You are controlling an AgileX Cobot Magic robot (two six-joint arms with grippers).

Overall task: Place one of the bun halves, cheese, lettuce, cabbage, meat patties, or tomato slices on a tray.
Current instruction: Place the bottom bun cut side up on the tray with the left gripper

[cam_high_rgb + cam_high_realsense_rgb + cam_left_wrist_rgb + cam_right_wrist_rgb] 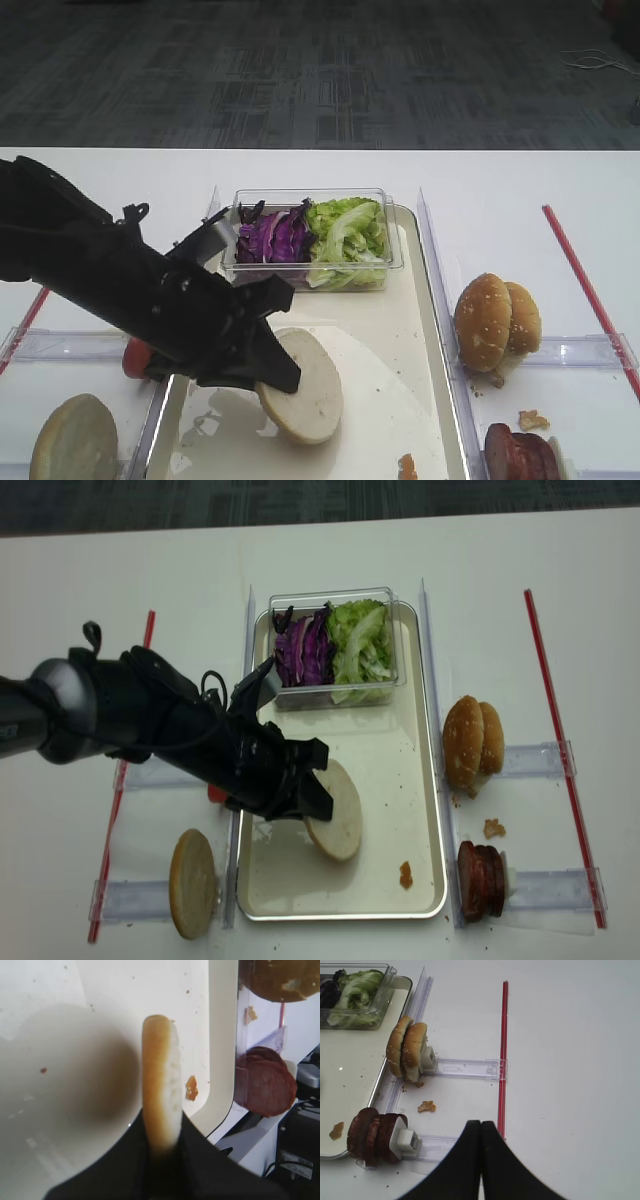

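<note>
bun half pinched over the tray

far left, on the white table (330,550), a second pale bun half (193,882) stands on edge in a clear holder, outside the tray's left rim. a red strip (122,780) lies along the table beside it, partly under my arm.

my left pincer (310,802) reaches across that rim from the left. its fingers (192,1152) are pressed onto the bun half (303,385), one on the tan crust, one on the cream cut face. from the wrist view the bun stands edge-on between them, above the tray floor with its shadow cast to the left. i cannot tell whether its lower edge touches the floor.

the tray (425,780) runs long through the middle, silvery rim, cream floor flecked with crumbs. at its far end sits a clear plastic box (392,262) holding purple cabbage (272,238) on the left and green lettuce (347,232) on the right. a small orange crumb (406,874) lies near the tray's near right corner.

right of the tray, sesame-seeded buns (407,1049) stand on edge in a holder, well apart from my grip. nearer, the meat patties (374,1135) stand stacked on edge in another holder.

my right pincer (480,1132) hovers over bare table, fingers pressed together, holding nothing, beside the right-hand red strip (503,1055).
</note>
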